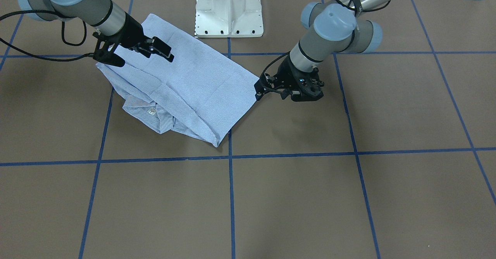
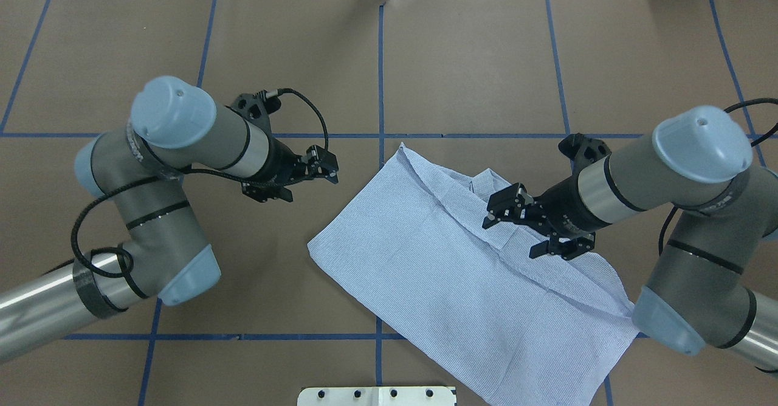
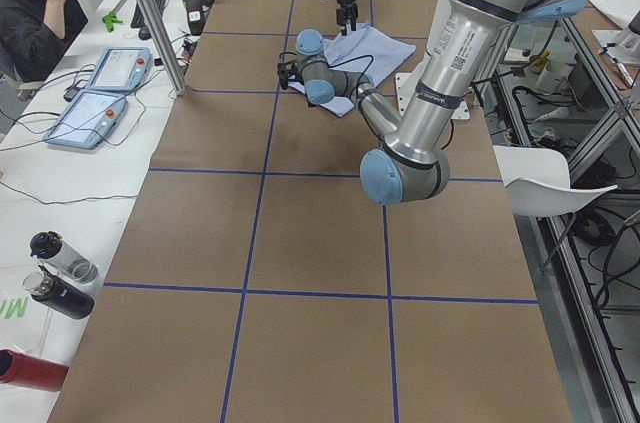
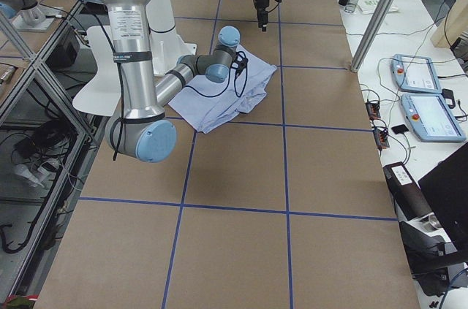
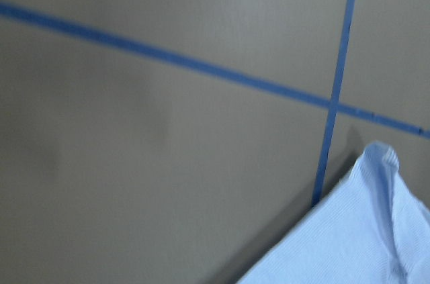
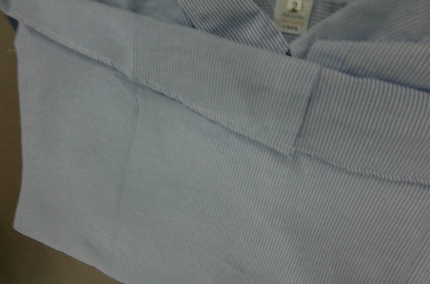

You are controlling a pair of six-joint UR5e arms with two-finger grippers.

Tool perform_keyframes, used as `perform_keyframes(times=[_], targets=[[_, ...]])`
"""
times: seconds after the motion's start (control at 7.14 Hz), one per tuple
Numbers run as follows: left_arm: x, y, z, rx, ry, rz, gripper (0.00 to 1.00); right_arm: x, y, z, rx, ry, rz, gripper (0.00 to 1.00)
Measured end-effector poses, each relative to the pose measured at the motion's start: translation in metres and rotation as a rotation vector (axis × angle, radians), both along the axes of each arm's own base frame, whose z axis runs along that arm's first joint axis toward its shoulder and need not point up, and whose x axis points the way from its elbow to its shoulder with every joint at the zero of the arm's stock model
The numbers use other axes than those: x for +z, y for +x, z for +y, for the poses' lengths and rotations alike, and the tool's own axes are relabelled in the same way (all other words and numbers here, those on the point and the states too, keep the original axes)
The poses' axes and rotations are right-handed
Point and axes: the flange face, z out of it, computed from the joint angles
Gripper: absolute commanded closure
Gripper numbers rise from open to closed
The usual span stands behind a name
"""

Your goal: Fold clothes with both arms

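The clothes are one light blue, finely striped shirt (image 1: 201,80) (image 2: 437,260) lying partly folded on the brown table, on the robot's right of centre. Its collar and small white neck label (image 6: 293,12) (image 1: 152,111) face up at the far side. My right gripper (image 1: 164,49) (image 2: 495,208) hovers over the shirt near the collar, open and holding nothing. My left gripper (image 1: 258,90) (image 2: 328,166) is open just off the shirt's left corner, not touching it. In the left wrist view only a corner of the shirt (image 5: 363,237) shows at the lower right.
The white pedestal base (image 1: 228,11) (image 2: 377,395) stands at the robot's edge, beside the shirt's near side. Blue tape lines (image 2: 380,78) grid the table. A seated person (image 3: 35,3), control tablets (image 3: 100,93) and bottles (image 3: 55,273) are on a side table.
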Motion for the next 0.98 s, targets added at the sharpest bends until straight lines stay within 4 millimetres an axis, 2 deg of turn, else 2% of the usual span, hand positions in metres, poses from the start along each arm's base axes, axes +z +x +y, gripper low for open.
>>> perform_keyframes(times=[0.14,0.42,0.84,0.98], targets=[[0.002,0.019,0.021,0.003,-0.017,-0.008,0.13,-0.011,0.013,-0.016,0.042,0.017,-0.017,0.00],[0.013,0.040,0.044,0.012,-0.032,-0.036,0.15,-0.019,0.025,-0.029,0.079,0.033,-0.031,0.00],[0.026,0.053,0.057,0.017,-0.050,-0.093,0.17,-0.020,0.028,-0.032,0.084,0.041,-0.035,0.00],[0.028,0.057,0.062,0.025,-0.052,-0.100,0.27,-0.020,0.028,-0.032,0.085,0.041,-0.035,0.00]])
